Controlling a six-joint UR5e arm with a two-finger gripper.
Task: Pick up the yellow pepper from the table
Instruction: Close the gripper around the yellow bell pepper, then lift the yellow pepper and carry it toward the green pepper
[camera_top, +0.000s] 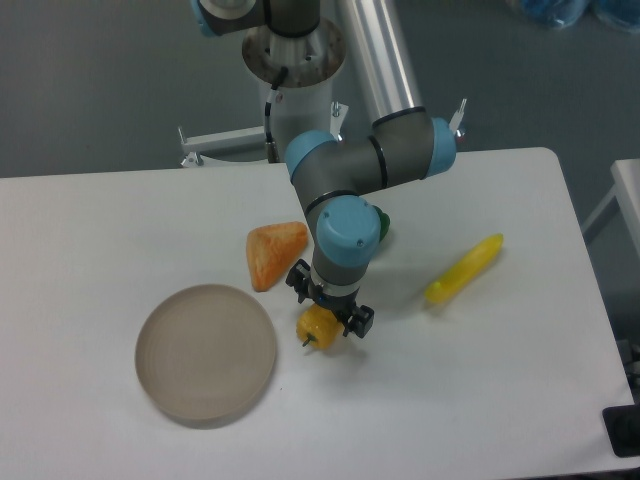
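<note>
The yellow pepper (318, 327) is small, chunky and yellow-orange, with its short dark stem pointing to the lower left. It sits at the middle of the white table (480, 400). My gripper (326, 312) points straight down over it, and its black fingers (358, 320) are open above the pepper. The pepper sticks out below the wrist, at or just above the tabletop; I cannot tell which. The blue-grey wrist hides the pepper's top.
An orange wedge-shaped piece (274, 254) lies just up-left of the gripper. A round beige plate (206, 352) lies to the lower left. A long slender yellow piece (464, 268) lies to the right. A green pepper (381, 222) peeks out behind the arm.
</note>
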